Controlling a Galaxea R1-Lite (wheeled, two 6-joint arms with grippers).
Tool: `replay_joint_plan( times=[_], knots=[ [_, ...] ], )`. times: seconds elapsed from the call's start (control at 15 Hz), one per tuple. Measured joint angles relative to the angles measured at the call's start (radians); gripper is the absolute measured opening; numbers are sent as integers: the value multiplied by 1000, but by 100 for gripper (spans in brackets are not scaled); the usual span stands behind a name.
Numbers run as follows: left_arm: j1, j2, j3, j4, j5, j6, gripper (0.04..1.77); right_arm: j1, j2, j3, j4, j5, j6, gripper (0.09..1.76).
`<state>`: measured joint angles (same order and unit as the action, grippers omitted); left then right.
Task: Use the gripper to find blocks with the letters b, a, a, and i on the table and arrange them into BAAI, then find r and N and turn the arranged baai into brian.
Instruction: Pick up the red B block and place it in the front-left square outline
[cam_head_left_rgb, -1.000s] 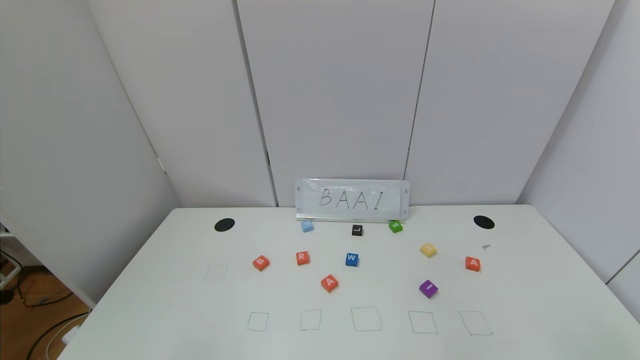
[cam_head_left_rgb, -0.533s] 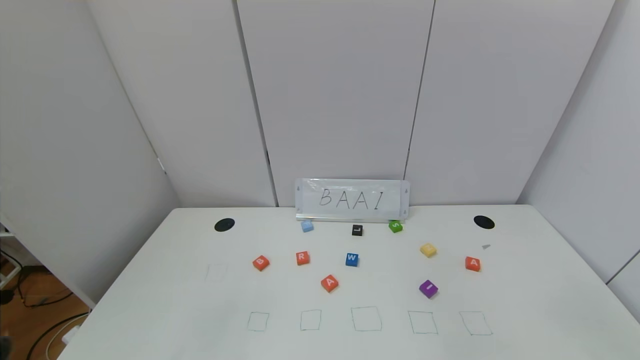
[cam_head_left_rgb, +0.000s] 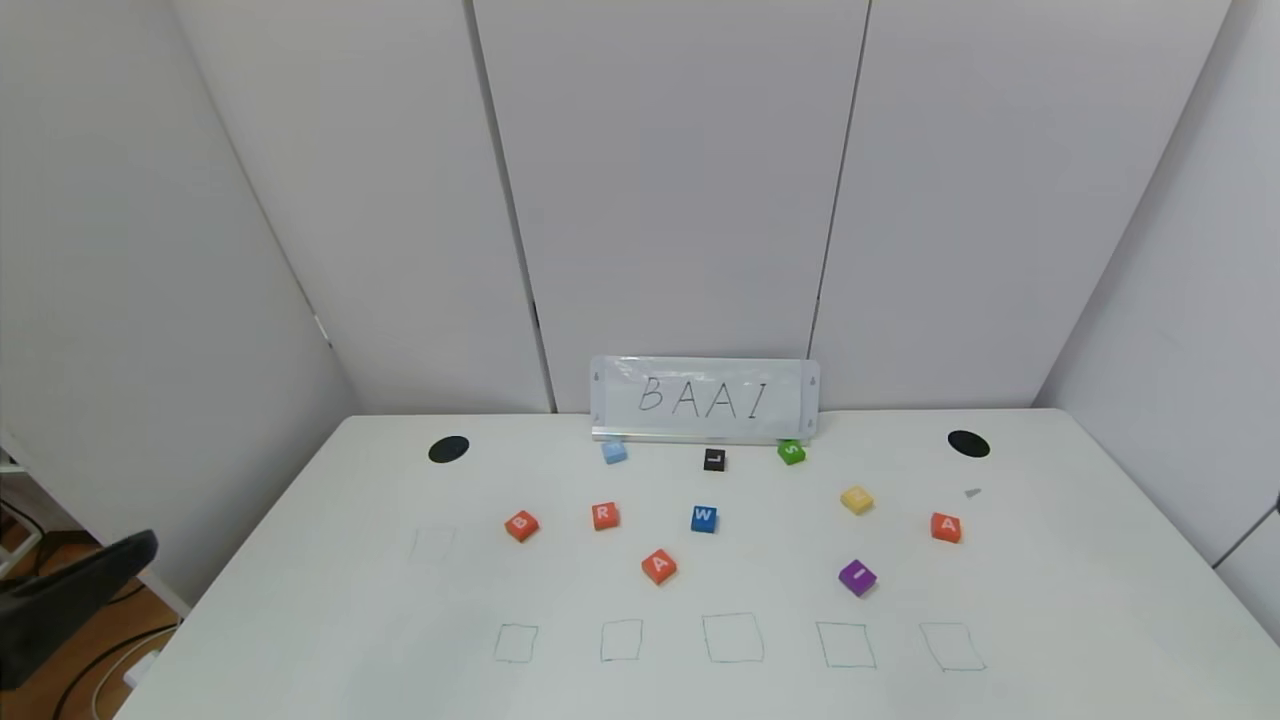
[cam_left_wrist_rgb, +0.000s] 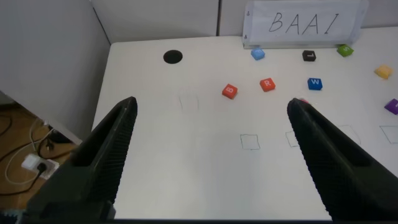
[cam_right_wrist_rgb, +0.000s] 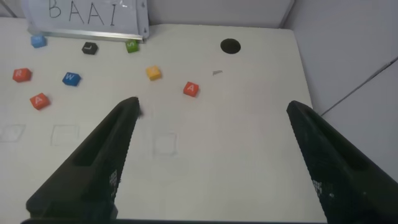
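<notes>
On the white table lie the orange-red B cube, the R cube, one A cube, the other A cube and the purple I cube. My left gripper is open and empty. It hovers over the table's near left part, with B and R ahead of it. Its arm shows at the lower left of the head view. My right gripper is open and empty over the near right part, with an A cube ahead.
A blue W cube, a yellow cube, a light blue cube, a black L cube and a green S cube lie farther back. A BAAI sign stands at the back edge. Several pen-drawn squares line the front.
My left arm has come into the head view at the lower left. No cube has moved.
</notes>
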<state>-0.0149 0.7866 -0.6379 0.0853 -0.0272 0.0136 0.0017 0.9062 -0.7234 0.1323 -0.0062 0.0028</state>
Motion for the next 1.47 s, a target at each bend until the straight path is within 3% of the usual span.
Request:
replay_joint_plan(
  times=[0.27, 0.6, 1.13, 1.33, 1.47],
  knots=[
    [1, 171, -57, 0, 0, -2, 172, -2, 214, -142, 1, -2, 31, 171],
    [1, 377, -80, -10, 2, -17, 172, 9, 422, -179, -4, -4, 36, 171],
    [4, 615, -127, -51, 0, -58, 172, 42, 571, -188, -31, -5, 32, 171],
    [-5, 650, -145, -29, 12, -79, 172, 46, 571, -187, -31, -4, 32, 171],
    [-23, 664, -182, 57, 37, -109, 172, 47, 566, -186, -31, -4, 33, 171]
  ],
)
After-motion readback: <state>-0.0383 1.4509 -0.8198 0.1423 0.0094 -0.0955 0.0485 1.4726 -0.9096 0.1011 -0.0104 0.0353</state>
